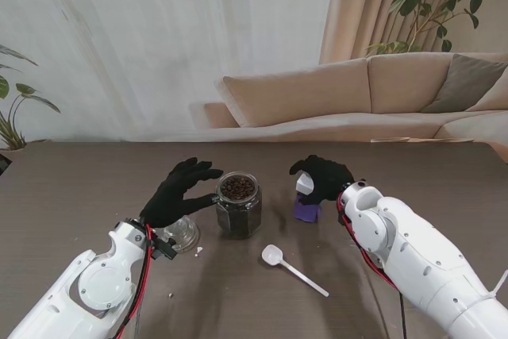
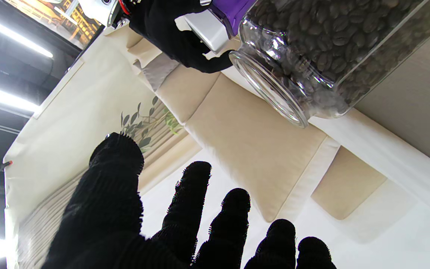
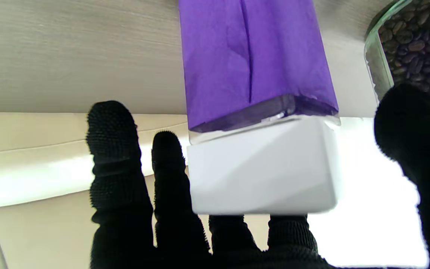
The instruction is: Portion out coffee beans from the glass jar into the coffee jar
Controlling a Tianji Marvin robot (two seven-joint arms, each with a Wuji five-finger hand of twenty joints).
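Fingers (image 2: 196, 194) of our left hand (image 1: 178, 192) spread beside the glass jar (image 1: 238, 204), holding nothing. Our right hand (image 1: 321, 176) cups the coffee jar (image 1: 306, 200), white lid (image 3: 263, 168) on; grip uncertain. Spoon (image 1: 292, 267) lies nearer to us.

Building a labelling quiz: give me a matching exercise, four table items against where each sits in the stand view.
Items:
1. clear glass jar of dark coffee beans
2. purple coffee jar with white lid
3. white plastic scoop
4. clear glass lid

Places:
A. under the left hand
B. at the right hand
C. centre, between the hands
D. nearer to me than the bean jar, lying flat

Pairs: 1-C, 2-B, 3-D, 4-A
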